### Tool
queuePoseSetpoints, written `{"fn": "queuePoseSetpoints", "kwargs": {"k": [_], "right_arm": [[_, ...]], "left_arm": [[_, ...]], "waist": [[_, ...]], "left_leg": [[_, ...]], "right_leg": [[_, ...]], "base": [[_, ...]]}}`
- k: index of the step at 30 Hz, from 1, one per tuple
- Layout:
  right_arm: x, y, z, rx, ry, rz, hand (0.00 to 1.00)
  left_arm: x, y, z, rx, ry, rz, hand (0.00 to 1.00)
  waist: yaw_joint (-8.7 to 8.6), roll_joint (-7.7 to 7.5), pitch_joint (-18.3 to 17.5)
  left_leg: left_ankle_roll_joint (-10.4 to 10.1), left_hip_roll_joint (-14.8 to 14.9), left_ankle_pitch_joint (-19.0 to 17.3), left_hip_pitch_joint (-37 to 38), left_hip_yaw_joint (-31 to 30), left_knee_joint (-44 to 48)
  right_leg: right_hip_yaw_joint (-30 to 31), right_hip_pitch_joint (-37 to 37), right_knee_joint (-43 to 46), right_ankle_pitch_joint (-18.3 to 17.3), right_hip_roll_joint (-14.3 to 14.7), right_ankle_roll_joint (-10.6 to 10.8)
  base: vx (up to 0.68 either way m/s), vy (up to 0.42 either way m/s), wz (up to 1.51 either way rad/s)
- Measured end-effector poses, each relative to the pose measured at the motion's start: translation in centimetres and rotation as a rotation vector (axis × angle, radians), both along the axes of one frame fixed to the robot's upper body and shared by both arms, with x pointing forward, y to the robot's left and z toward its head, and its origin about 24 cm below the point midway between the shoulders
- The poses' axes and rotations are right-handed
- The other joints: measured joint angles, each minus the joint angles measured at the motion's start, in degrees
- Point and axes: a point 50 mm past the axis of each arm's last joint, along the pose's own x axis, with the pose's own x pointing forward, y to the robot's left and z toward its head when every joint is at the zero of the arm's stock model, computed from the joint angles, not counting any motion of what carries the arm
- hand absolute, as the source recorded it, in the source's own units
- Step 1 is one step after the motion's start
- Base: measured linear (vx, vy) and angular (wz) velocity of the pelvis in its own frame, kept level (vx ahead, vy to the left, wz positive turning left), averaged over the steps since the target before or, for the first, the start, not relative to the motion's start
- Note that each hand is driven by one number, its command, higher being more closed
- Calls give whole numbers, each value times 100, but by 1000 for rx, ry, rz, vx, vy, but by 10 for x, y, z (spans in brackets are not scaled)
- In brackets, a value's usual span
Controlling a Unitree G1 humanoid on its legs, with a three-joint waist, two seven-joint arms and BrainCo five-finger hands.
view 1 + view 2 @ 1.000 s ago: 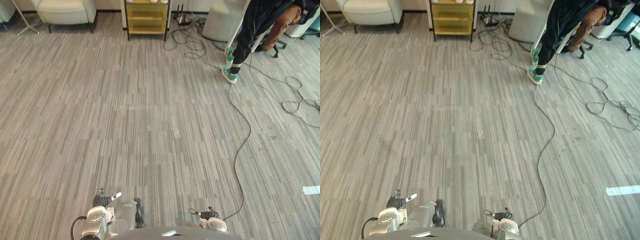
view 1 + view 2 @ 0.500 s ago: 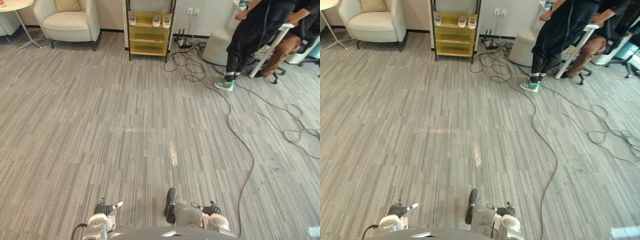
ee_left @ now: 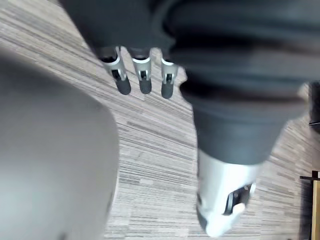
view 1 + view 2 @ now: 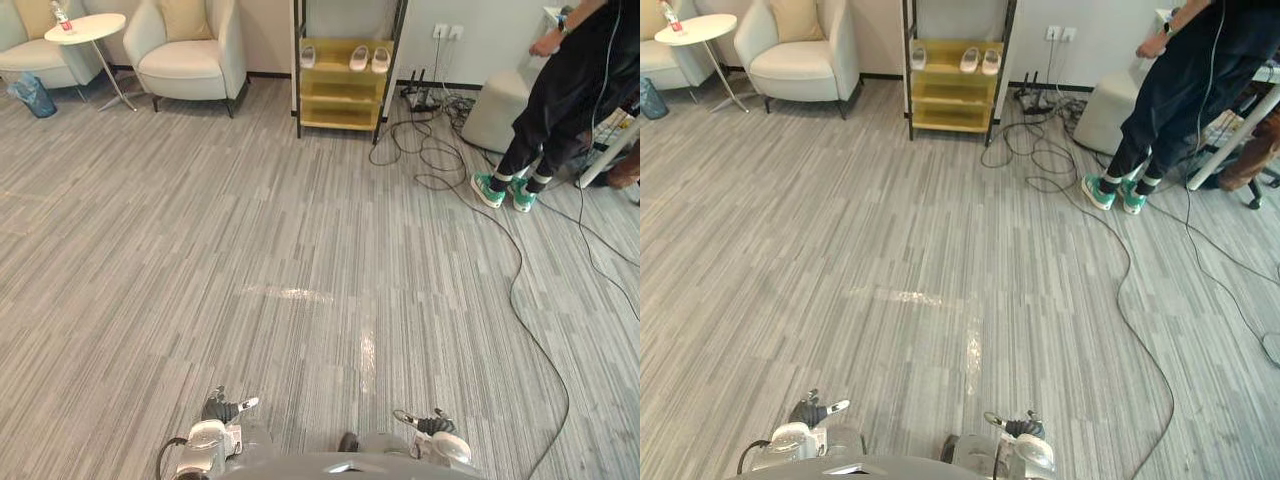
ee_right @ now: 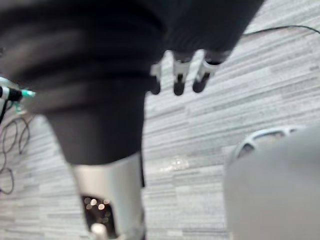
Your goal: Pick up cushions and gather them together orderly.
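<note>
While the robot is standing on the grey striped floor [image 4: 200, 250], both of its arms are hanging down at its sides. The left hand [image 3: 144, 80] is pointing down at the floor with its fingers straight and loose and its thumb set apart, and it is gripping nothing. The right hand [image 5: 178, 82] is hanging the same way, with fingers straight, thumb apart and nothing held.

The cushions are lying well apart from both hands, by the far left corner of the floor. One tan cushion [image 4: 185, 17] is leaning against the back of a cream armchair [image 4: 190, 65]. A second tan cushion [image 4: 35, 15] is sitting in another armchair [image 4: 30, 60] closer to the left edge. A small round white table [image 4: 92, 27] is standing between the two chairs and carrying a bottle [image 4: 63, 17].

Along the far edge, a yellow shelf unit [image 4: 345, 85] is holding pale shoes [image 4: 360, 57] on its top level. A person [image 4: 570, 80] in dark clothes and green sneakers [image 4: 490, 190] is standing toward the far right corner, near a white pouffe [image 4: 497, 110]. Black cables [image 4: 430, 160] are lying tangled on the floor between the shelf unit and the person.
</note>
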Motion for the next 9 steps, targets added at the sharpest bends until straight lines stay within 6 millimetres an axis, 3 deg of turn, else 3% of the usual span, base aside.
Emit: {"fn": "queuePoseSetpoints", "kwargs": {"k": [2,3,5,9], "right_arm": [[-1,-2,0,-2,-2,-7,0],[-1,-1,0,1,-3,-13,0],[-7,9,-4,40,10,-39,0],[-13,12,-7,54,29,-65,0]], "left_arm": [[1,-3,0,5,0,-31,0],[3,-3,0,4,-2,-34,0],[4,9,1,43,3,-52,0],[1,12,0,48,20,-50,0]], "waist": [[2,25,-7],[19,-3,9],[9,-357,-67],[27,-437,-112]], "left_leg": [[-40,-168,207,36,81,-1794],[-59,-249,234,86,111,-1975],[134,-757,449,329,193,-2570],[178,-997,475,575,351,-2827]], "right_leg": [[86,24,60,-54,-136,267],[159,12,115,-97,-186,363],[587,44,-297,44,-404,456],[766,205,-549,243,-592,493]], "base": [[193,212,-9],[162,205,-3],[166,195,15],[110,140,-4]]}}
